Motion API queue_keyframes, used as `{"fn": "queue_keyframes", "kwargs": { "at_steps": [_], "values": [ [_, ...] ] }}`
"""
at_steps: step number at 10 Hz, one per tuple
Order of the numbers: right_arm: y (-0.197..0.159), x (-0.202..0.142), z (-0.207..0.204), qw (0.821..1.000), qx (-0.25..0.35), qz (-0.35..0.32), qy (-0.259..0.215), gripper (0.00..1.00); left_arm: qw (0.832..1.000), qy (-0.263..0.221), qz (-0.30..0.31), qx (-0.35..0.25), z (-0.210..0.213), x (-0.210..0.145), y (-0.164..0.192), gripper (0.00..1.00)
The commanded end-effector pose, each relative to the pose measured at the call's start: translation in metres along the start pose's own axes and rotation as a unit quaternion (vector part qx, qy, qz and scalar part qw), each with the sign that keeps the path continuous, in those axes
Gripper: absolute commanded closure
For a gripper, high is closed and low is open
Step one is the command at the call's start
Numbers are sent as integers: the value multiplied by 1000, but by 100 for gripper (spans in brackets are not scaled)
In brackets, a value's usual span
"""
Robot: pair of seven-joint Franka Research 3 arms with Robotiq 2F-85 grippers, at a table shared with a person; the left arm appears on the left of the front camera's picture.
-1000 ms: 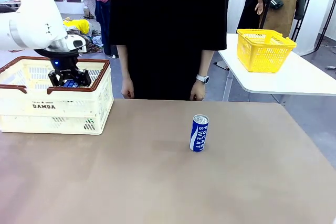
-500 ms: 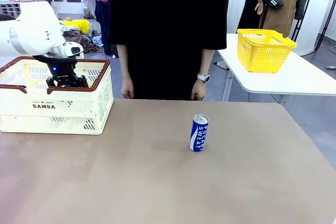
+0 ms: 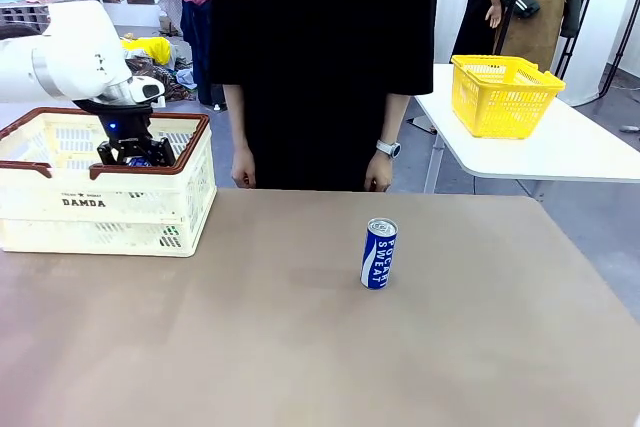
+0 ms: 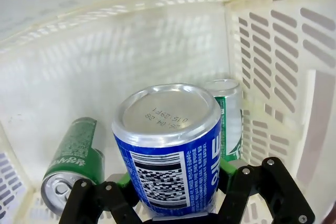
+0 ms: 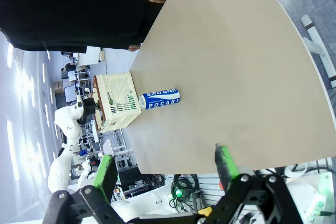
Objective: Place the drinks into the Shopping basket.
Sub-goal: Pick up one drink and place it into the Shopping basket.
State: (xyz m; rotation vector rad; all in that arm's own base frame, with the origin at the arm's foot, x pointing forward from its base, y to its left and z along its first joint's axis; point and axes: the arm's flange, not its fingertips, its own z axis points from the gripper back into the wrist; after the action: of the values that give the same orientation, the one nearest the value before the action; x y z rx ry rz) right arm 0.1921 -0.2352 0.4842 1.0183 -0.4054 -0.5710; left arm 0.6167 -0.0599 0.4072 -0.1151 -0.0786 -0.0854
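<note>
Two blue cans and two green ones are in sight. The left gripper (image 3: 135, 155) hangs down inside the Shopping basket (image 3: 100, 202), which sits at the far left corner of the table (image 3: 300, 347). Its fingers are clamped on the held blue can (image 4: 168, 150), a green pad on each side. The can's silver end with a printed date code faces the wrist camera, and there's a barcode on its side. I can't tell whether it touches the basket floor.

Under it, the first green can (image 4: 71, 156) lies tilted by one basket wall, pull-tab end toward the camera. The second green can (image 4: 228, 114) is close against the slotted wall, partly hidden behind the held one.

The standing blue can (image 3: 379, 254) is upright on the table, right of the middle and well apart from the basket.

The right gripper (image 5: 167, 169) has its fingers spread apart with nothing between them, and is off the table's near edge.

A person stands at the far edge, hands (image 3: 377, 173) hanging down. A yellow basket (image 3: 503, 95) sits on a white side table (image 3: 580, 152).
</note>
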Motion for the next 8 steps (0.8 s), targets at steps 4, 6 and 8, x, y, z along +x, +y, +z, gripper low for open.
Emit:
{"fn": "queue_keyframes", "kwargs": {
  "at_steps": [4,6,8],
  "values": [
    [0,1,1,1000,7,12,-2,0,1000,25,4,-15,-32,-3,9,100],
    [0,1,1,1000,7,12,-2,0,999,27,-5,-23,-31,-3,9,20],
    [0,1,1,1000,7,12,-2,0,999,24,-5,-22,-29,-4,9,0]
  ]
}}
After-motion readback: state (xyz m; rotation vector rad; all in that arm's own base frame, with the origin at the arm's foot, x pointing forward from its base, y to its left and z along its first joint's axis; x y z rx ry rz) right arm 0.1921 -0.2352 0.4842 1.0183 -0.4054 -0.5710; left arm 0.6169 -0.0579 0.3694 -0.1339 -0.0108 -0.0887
